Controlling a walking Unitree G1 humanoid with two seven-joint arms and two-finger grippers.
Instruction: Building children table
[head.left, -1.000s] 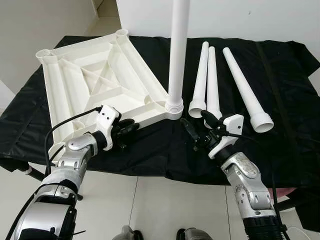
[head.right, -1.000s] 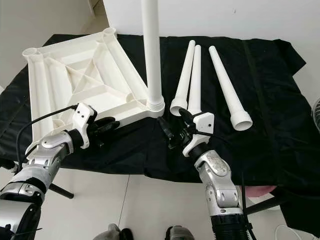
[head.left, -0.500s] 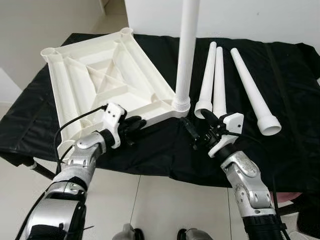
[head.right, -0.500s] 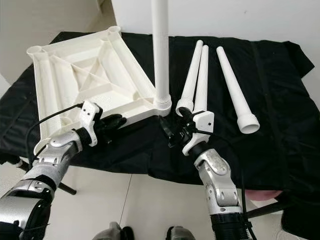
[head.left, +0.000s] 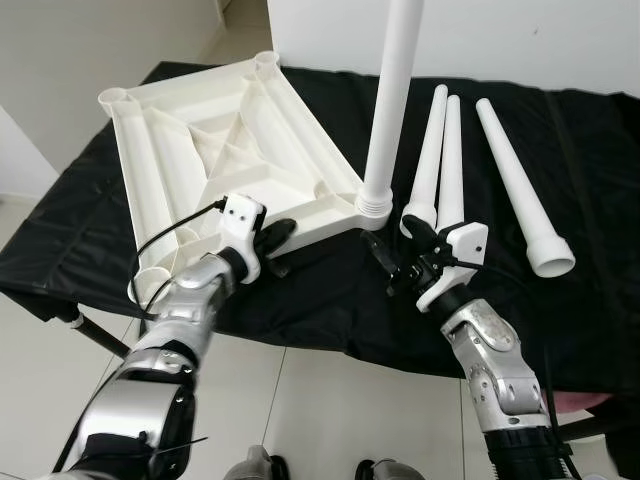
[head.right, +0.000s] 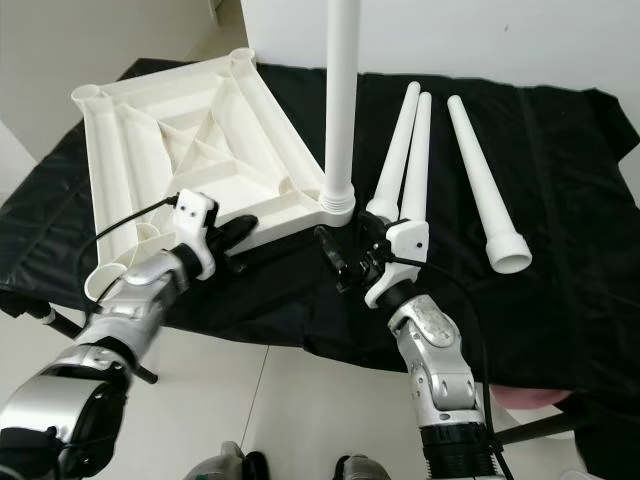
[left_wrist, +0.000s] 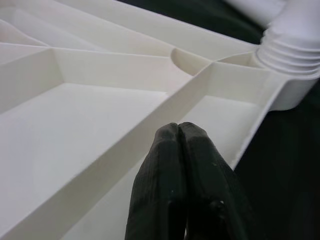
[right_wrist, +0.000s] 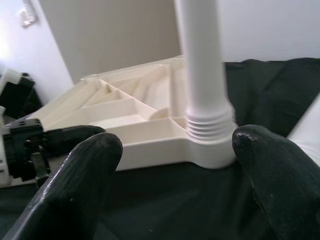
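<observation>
A white tabletop (head.left: 220, 150) lies upside down on the black cloth. One white leg (head.left: 392, 110) stands upright, threaded into its near right corner. Three loose legs lie to the right: two side by side (head.left: 443, 150) and one apart (head.left: 520, 180). My left gripper (head.left: 280, 240) is shut with nothing in it, its fingertips (left_wrist: 177, 127) over the tabletop's near edge, left of the upright leg. My right gripper (head.left: 390, 250) is open and low over the cloth just in front of that leg's ribbed base (right_wrist: 210, 130), which stands beyond the gap between its fingers (right_wrist: 82, 165).
The black cloth (head.left: 600, 250) covers the whole work surface and hangs over its front edge. A white wall (head.left: 550, 40) rises behind. Tiled floor (head.left: 320, 410) lies below the front edge, and a metal support bar (head.left: 95, 335) juts out at the lower left.
The whole view has shifted right. My left gripper has reached a little forward, from the cloth onto the tabletop's near edge. The right gripper holds open by the leg's base.
</observation>
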